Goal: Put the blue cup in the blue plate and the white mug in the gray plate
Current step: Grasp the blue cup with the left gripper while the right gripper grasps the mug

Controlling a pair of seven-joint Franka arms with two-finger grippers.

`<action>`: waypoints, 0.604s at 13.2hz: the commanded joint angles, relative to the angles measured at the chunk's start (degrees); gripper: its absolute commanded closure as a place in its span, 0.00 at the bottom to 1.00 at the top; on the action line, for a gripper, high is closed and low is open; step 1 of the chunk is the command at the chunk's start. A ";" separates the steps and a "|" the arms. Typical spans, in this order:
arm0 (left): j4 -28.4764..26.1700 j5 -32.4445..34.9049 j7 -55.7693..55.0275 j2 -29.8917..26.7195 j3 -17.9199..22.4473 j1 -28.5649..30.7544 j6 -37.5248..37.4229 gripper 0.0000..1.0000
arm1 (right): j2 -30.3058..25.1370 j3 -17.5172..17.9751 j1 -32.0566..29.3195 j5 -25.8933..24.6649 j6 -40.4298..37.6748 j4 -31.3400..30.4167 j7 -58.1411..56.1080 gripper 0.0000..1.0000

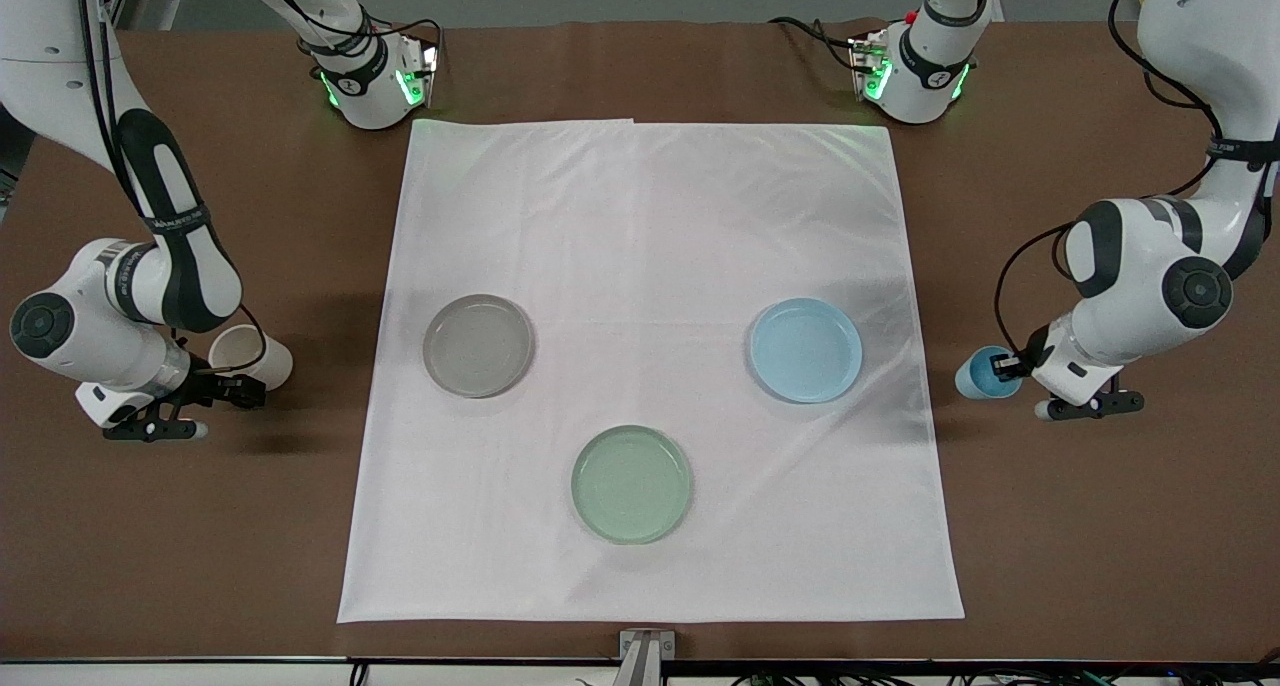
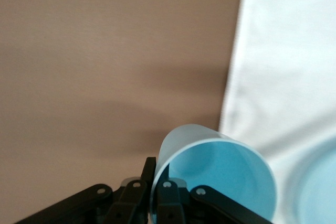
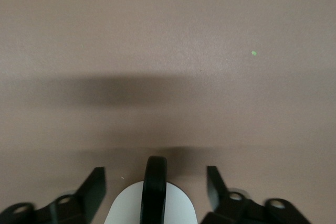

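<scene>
The blue cup [image 1: 982, 376] is over the brown table beside the cloth's edge, at the left arm's end. My left gripper [image 1: 1008, 368] is shut on its wall, one finger inside and one outside; in the left wrist view the cup [image 2: 220, 177] tilts from the gripper [image 2: 157, 182]. The blue plate [image 1: 806, 350] lies on the cloth nearby, and its rim shows in the left wrist view [image 2: 320, 182]. The white mug [image 1: 250, 351] is at the right arm's end. My right gripper [image 1: 235, 391] is open around it, fingers apart on either side of the mug [image 3: 126, 208]. The gray plate [image 1: 478, 345] is empty.
A pale green plate [image 1: 631, 484] lies on the white cloth [image 1: 650, 216], nearer the front camera than the other two plates. The cloth covers the middle of the brown table [image 1: 1100, 526]. Both arms' bases stand along the table's back edge.
</scene>
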 commanded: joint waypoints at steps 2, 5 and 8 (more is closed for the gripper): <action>-1.03 0.83 -11.40 -2.46 -7.84 -0.24 -2.73 1.00 | -0.64 0.99 -1.35 -0.17 0.80 -1.24 -1.95 0.49; -1.03 0.75 -19.40 -1.41 -10.67 -3.74 -2.65 0.99 | -0.64 0.99 -1.44 -0.17 0.53 -1.06 -2.13 0.68; -1.21 0.83 -26.08 -0.18 -10.67 -8.67 -2.47 0.99 | -0.64 1.08 -1.44 -0.17 0.36 -1.06 -2.13 0.83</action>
